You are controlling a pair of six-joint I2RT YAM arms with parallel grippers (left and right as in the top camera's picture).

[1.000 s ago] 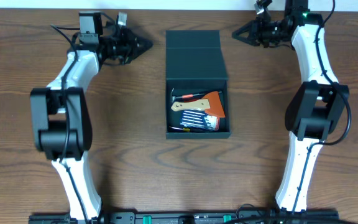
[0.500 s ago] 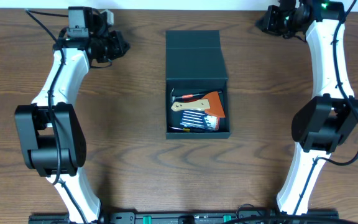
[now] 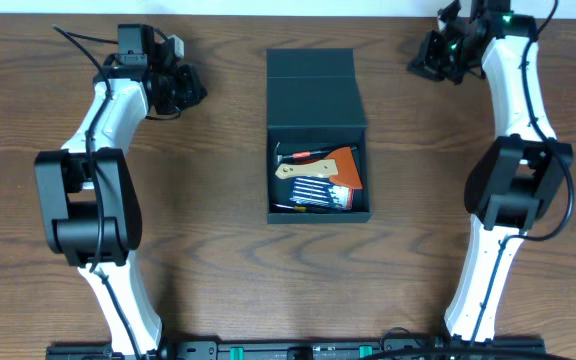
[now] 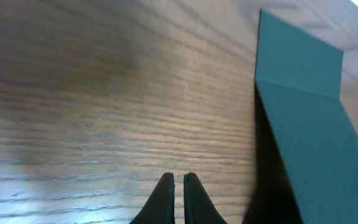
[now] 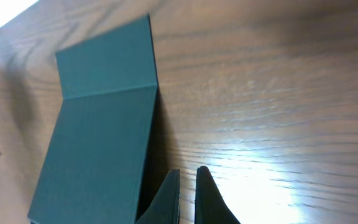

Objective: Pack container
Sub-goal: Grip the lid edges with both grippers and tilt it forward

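The container (image 3: 317, 214) sits between my left gripper (image 3: 198, 90) and right gripper (image 3: 418, 65), both closed on nothing. Its flap lid (image 3: 311, 90) is thrown back and hand tools (image 3: 318, 180) lie inside. Whether any items are missing I cannot confirm. Lid closure is outstanding.

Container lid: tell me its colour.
The lid is plain dark teal-green, clearest in the right wrist view.
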